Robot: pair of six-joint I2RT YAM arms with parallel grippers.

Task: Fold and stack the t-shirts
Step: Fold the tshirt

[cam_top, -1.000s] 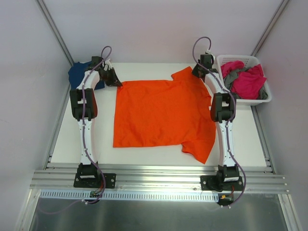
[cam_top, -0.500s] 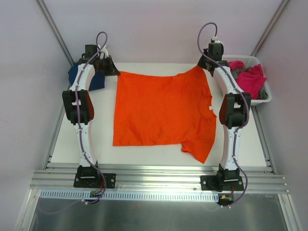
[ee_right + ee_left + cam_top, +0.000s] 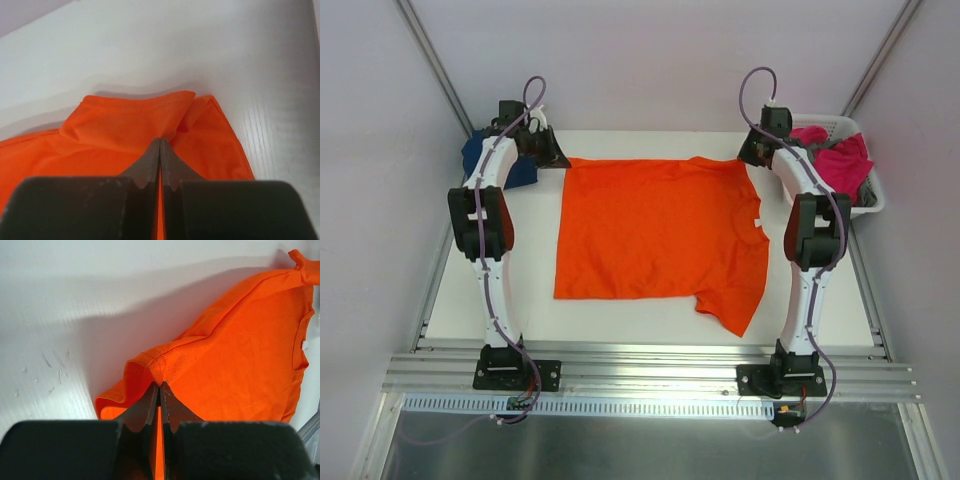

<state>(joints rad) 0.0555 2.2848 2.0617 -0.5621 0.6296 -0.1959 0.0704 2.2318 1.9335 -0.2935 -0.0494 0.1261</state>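
Left pincer [image 3: 160, 385] and right pincer [image 3: 160, 141], jaws fully closed, each pinch a corner of the shirt [image 3: 660, 235], whose far edge is lifted between them. Uneven pulling could slip a thin grip, skewing it.

The spread shirt [image 3: 655, 235] is lying in the middle of the table [image 3: 650, 325] with its far edge held up, one sleeve trailing toward the near right. The left gripper [image 3: 558, 160] is sitting at its far left corner and the right gripper [image 3: 748, 158] at its far right corner, both touching the cloth. A folded shirt [image 3: 478, 152] is lying just left of the left gripper. The basket [image 3: 865, 205] is standing just right of the right gripper, with more shirts [image 3: 840, 165] lying in it.
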